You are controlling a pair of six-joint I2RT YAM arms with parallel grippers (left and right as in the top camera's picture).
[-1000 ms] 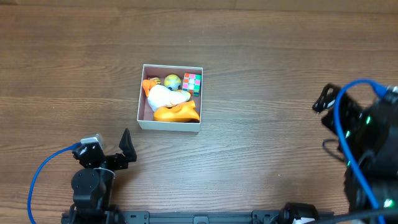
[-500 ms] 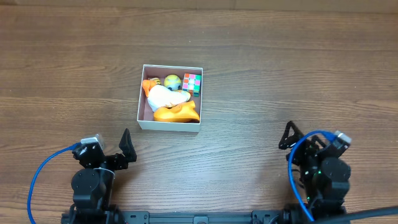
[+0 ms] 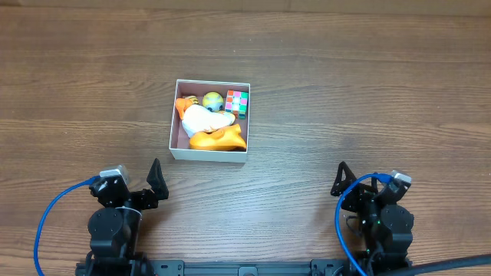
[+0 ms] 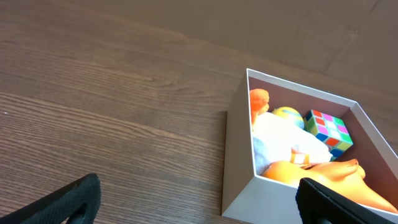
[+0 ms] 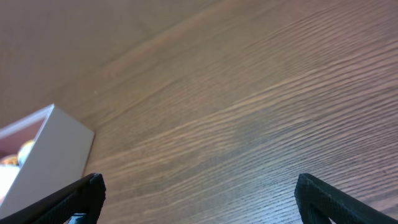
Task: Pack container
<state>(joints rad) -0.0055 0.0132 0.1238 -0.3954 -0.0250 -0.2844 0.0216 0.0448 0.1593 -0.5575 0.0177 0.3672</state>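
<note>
change since the earlier frames: the right gripper point(image 3: 367, 178) has come in from the right edge of the overhead view and now sits low at the near edge of the table point(image 3: 345, 77), mirroring the left gripper point(image 3: 130, 180). the left gripper has not moved. the container point(image 3: 209, 156) and its contents are unchanged.

grippers: both have fingers spread wide and hold nothing; in each wrist view the fingertips show only at the bottom corners.

surroundings: a blue cable point(image 3: 44, 222) loops beside the left arm, and another point(image 3: 341, 226) runs along the right arm. bare wood lies between each gripper and the container; nothing stands in the way.

container: it rests left of the table's centre, well apart from both grippers and nearer the left one. it is square with thin white walls and a pinkish floor. inside are an orange toy point(image 3: 219, 139) along the near wall, a white toy point(image 3: 203, 119) behind it, and a yellow-green ball point(image 3: 212, 100) and a multicoloured cube point(image 3: 237, 102) at the far wall.
</note>
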